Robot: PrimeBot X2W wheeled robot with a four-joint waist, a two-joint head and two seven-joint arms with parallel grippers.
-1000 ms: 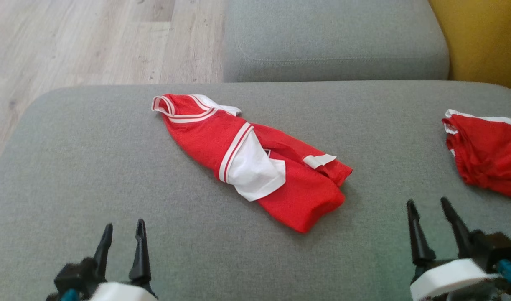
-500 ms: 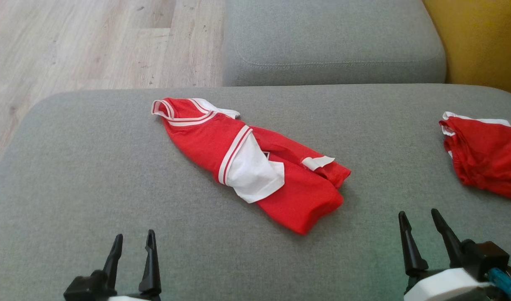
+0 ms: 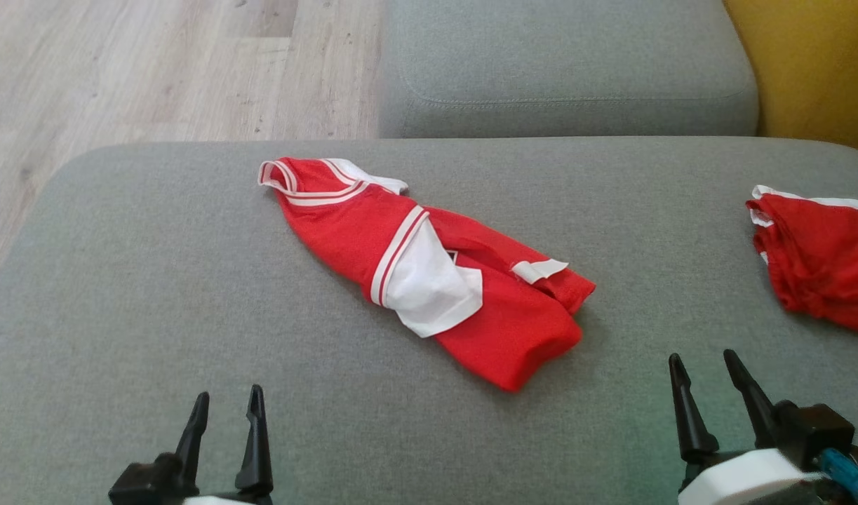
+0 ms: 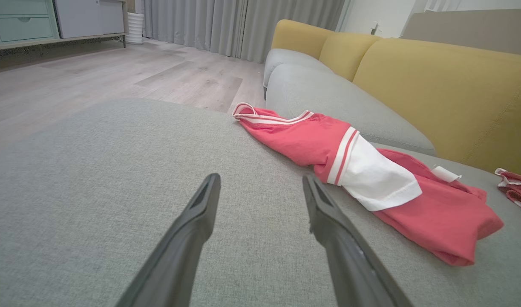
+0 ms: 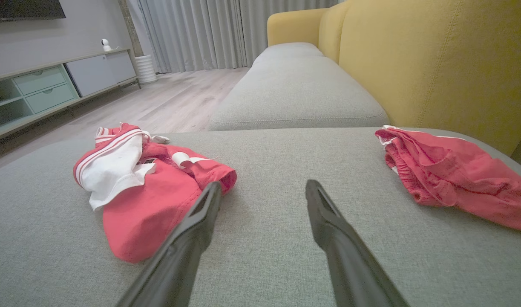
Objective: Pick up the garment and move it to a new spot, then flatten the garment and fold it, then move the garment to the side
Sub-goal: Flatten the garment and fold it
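Your garment (image 3: pixel 429 280), a red jersey with white striped trim and a white panel, lies crumpled in a long diagonal heap near the middle of the grey seat cushion (image 3: pixel 155 280). Its striped collar end points toward the cushion's far left. Its bunched red end lies nearer the robot and to the right. A small white tag is folded over on top near that end. Nothing touches the garment.

Your left gripper (image 3: pixel 229 394) sits at the lower left of the head view, jaws spread with nothing between them, over bare cushion and well apart from the garment. In the left wrist view the garment lies ahead and to the right of the fingers.

Your right gripper (image 3: pixel 702 356) sits at the lower right, jaws likewise spread and empty. It is apart from the garment's red end.

A second red garment (image 3: pixel 814 259) lies bunched at the cushion's right edge, well apart from the first. Beyond are another grey cushion (image 3: pixel 562 63), a yellow backrest (image 3: pixel 814 63) and a wooden floor (image 3: pixel 155 63).
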